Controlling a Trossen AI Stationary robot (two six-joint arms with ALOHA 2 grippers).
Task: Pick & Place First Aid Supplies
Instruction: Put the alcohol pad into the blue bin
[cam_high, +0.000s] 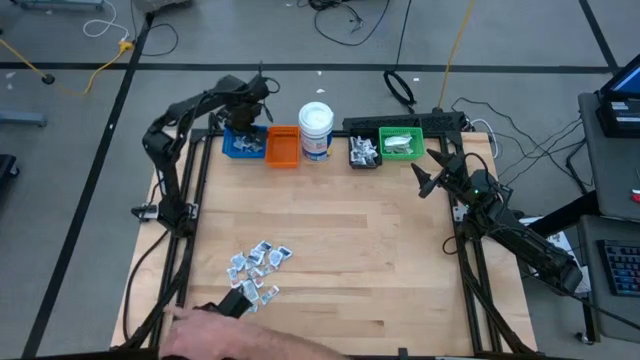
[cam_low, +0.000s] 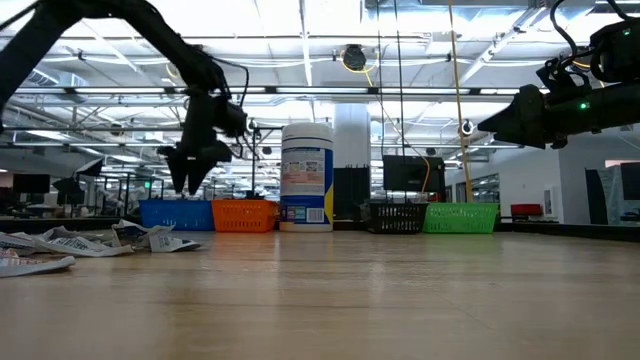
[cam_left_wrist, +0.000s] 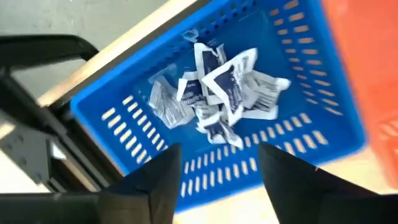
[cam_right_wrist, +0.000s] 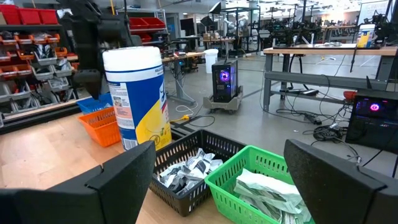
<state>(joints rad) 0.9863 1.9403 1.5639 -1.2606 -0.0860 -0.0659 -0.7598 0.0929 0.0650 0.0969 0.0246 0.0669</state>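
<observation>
Packets (cam_high: 259, 266) lie heaped on the bench (cam_high: 350, 250) near its front left, more in the blue bin (cam_left_wrist: 323, 93), the black bin (cam_right_wrist: 186, 180) and the green bin (cam_right_wrist: 249, 168) at the back. We note the left claw (cam_left_wrist: 214, 171) hanging just above the blue bin, fingers spread apart and empty. We see the right claw (cam_right_wrist: 217, 180) raised over the bench near the green bin, fingers likewise wide apart, gripping nothing. An orange bin (cam_high: 283, 146) and a white jar (cam_high: 316, 130) stand between the blue and black bins. A person's hand (cam_high: 235, 330) rests at the front edge, just beside the heap.
</observation>
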